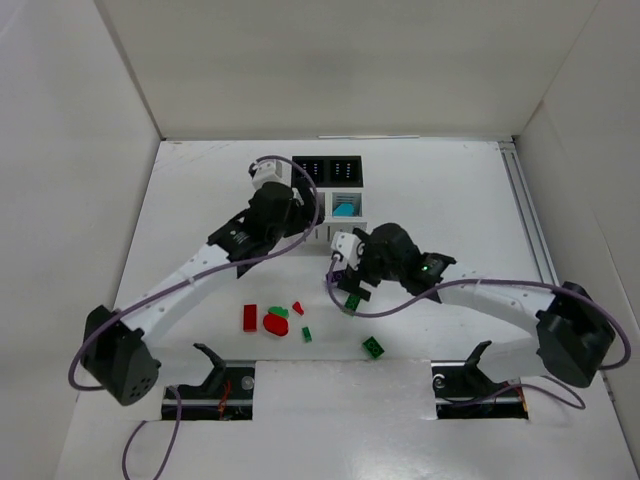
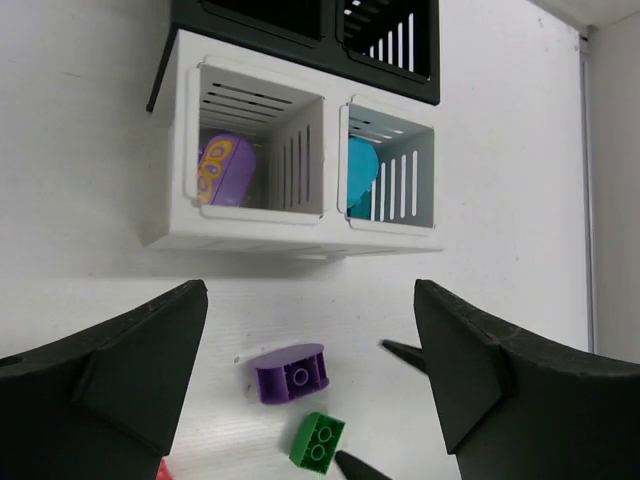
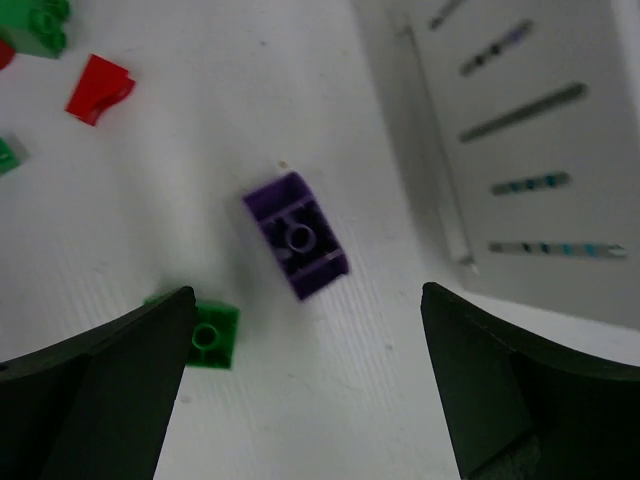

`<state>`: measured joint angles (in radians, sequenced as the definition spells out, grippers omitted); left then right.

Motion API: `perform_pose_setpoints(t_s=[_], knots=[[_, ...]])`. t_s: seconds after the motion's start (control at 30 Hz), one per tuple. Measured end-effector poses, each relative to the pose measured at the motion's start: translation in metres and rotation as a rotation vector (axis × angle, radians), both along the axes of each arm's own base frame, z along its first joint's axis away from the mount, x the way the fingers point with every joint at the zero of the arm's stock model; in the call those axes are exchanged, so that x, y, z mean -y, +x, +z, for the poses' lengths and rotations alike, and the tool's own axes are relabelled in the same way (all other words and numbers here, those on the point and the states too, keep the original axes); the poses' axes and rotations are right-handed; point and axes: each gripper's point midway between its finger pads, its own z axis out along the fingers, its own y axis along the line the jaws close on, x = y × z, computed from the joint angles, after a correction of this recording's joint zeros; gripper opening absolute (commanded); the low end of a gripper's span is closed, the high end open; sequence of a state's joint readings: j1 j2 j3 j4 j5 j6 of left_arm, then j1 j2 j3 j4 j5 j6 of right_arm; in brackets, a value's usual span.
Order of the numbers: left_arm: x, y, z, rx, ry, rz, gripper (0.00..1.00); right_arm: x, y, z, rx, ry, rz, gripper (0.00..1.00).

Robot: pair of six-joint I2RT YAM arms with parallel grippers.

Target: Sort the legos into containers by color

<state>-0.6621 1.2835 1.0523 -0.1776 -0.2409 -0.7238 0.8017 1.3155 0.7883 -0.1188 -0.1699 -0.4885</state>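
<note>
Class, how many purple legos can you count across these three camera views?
2. One purple piece sits in the left white compartment; a purple brick lies on the table before it. Others may be hidden.

White table [image 1: 450, 200] with bin block [image 2: 240, 233], red legos [image 1: 250, 317], green legos [image 1: 373, 347], one purple lego [image 2: 291, 372], perhaps others hidden.

The left gripper [image 2: 310, 300] is spread wide with nothing in it. Between its fingers, on the white surface [image 2: 80, 120], lie a purple brick [image 2: 291, 372] and, nearer the wrist, a green brick [image 2: 318, 440]. Beyond the fingertips, the white bin [image 2: 250, 235] holds a purple rounded piece [image 2: 225, 170] in its left compartment and a cyan piece [image 2: 360, 180] in its right.
</note>
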Motion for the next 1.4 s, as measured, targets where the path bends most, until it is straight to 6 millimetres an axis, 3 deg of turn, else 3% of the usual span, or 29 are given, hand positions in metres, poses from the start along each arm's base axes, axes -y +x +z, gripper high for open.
perform_pose_setpoints(t_s=[0.1, 0.23, 0.43, 0.47, 0.5, 0.6, 0.7, 0.8, 0.87, 1.03, 1.23, 1.3, 1.4], knots=[[-0.015, -0.017, 0.008, 0.029, -0.020, 0.013, 0.85, -0.024, -0.013, -0.025, -0.051, -0.024, 0.060, 0.94], [-0.035, -0.034, 0.002, 0.023, -0.018, 0.052, 0.90, -0.032, -0.013, -0.057, -0.116, -0.071, 0.066, 0.93], [-0.057, -0.051, -0.015, -0.002, 0.004, 0.105, 0.94, -0.038, -0.013, -0.074, -0.149, -0.093, 0.091, 0.87], [-0.059, -0.052, -0.017, -0.005, 0.007, 0.113, 0.94, -0.041, -0.011, -0.076, -0.150, -0.094, 0.096, 0.82], [-0.061, -0.053, -0.020, -0.010, 0.010, 0.119, 0.94, -0.044, -0.009, -0.079, -0.154, -0.099, 0.099, 0.66], [-0.063, -0.053, -0.022, -0.015, 0.012, 0.136, 0.94, -0.046, -0.007, -0.088, -0.162, -0.114, 0.107, 0.39], [-0.065, -0.052, -0.023, -0.016, 0.013, 0.150, 0.94, -0.045, -0.008, -0.086, -0.162, -0.117, 0.110, 0.30], [-0.068, -0.051, -0.023, -0.018, 0.015, 0.163, 0.94, -0.045, -0.006, -0.069, -0.124, -0.098, 0.110, 0.20], [-0.070, -0.050, -0.024, -0.019, 0.014, 0.171, 0.94, -0.045, -0.004, -0.050, -0.090, -0.074, 0.113, 0.20], [-0.082, -0.048, -0.032, -0.040, 0.024, 0.219, 0.95, -0.061, 0.015, 0.020, 0.032, 0.019, 0.127, 0.20], [-0.086, -0.062, -0.065, -0.121, 0.036, 0.223, 0.95, -0.080, 0.079, 0.123, 0.211, 0.148, 0.082, 0.23], [-0.087, -0.070, -0.079, -0.161, 0.044, 0.217, 0.95, -0.084, 0.104, 0.143, 0.255, 0.166, 0.063, 0.27], [-0.088, -0.077, -0.091, -0.201, 0.045, 0.210, 0.95, -0.092, 0.133, 0.145, 0.277, 0.156, 0.050, 0.29]])
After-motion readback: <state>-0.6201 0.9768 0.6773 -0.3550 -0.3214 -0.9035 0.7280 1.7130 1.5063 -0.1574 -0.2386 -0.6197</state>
